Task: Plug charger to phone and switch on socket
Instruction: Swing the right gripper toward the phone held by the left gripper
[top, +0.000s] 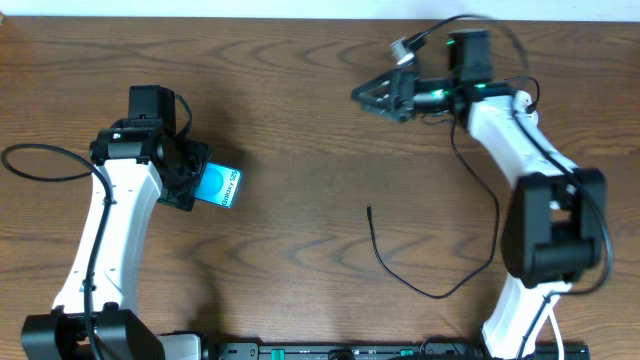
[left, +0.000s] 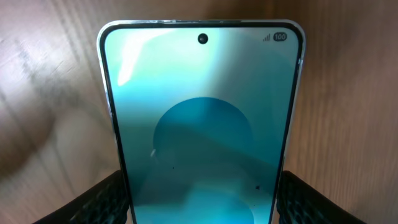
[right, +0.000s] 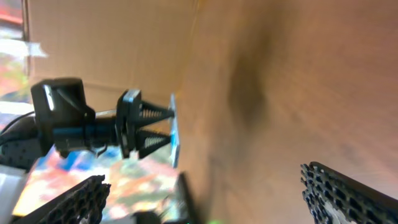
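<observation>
The phone (top: 220, 186), blue-screened with a white "Galaxy S25" band, is held off the left part of the wooden table by my left gripper (top: 198, 180), shut on its two long edges. In the left wrist view the phone (left: 199, 124) fills the frame, with black ribbed fingers (left: 99, 199) pressed against both sides. The charger (top: 400, 280), a thin black cable, lies in a loop on the table, its free tip pointing up at centre. My right gripper (top: 362, 97) hangs open and empty at the back right, pointing left, far from the cable tip. The socket is out of view.
The right wrist view is blurred and turned sideways. It shows my left gripper (right: 143, 124) in the distance holding the phone (right: 174, 130) edge-on, and the right gripper's own wide-apart fingers (right: 81, 199). A black cable loop (top: 40, 160) lies at the far left edge.
</observation>
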